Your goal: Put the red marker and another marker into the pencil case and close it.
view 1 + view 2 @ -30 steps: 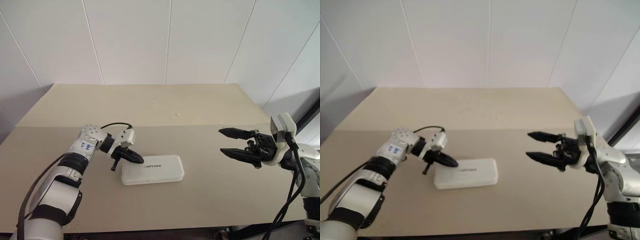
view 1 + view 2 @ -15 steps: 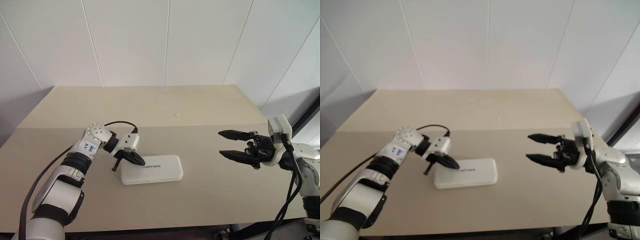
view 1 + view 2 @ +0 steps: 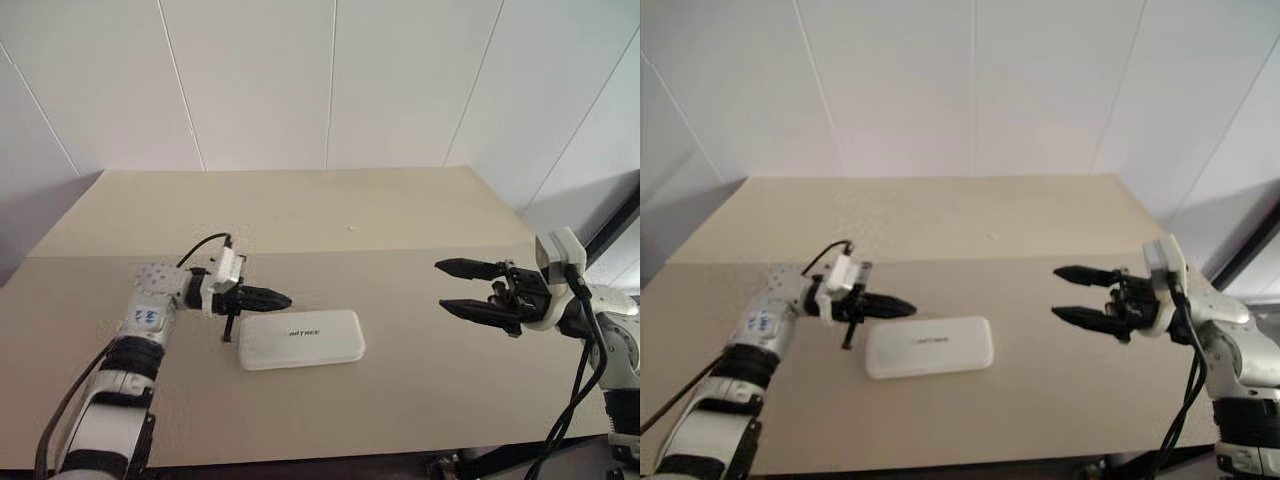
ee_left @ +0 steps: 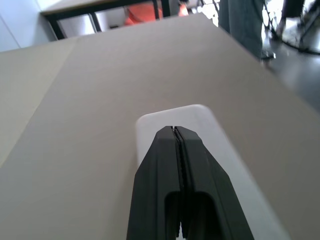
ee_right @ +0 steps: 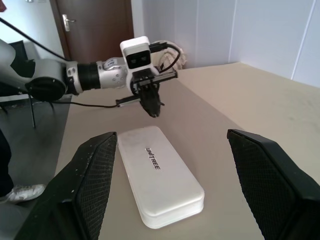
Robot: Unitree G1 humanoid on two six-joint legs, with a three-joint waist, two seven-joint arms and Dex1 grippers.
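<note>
Your pencil case lies flat on the beige table, lid down and shut, its dark lettering facing up. It sits a little left of the table's middle, long side running across your view.

Your left gripper hangs just above the case's left end, pointing roughly level toward the right. Its two black fingers are pressed together with no gap between the tips and nothing between them. From the left wrist camera the tips overlap the rounded end of the case; whether they touch the lid or clear it is not certain from these angles, though the head views suggest a small gap above it.

Your right gripper is well apart from the case, out to the right and raised off the table, pointing left. Its fingers stand wide apart and hold nothing. The right wrist camera looks between them straight at the case, with the left gripper beyond it.

A thin black cable loops over your left wrist.
</note>
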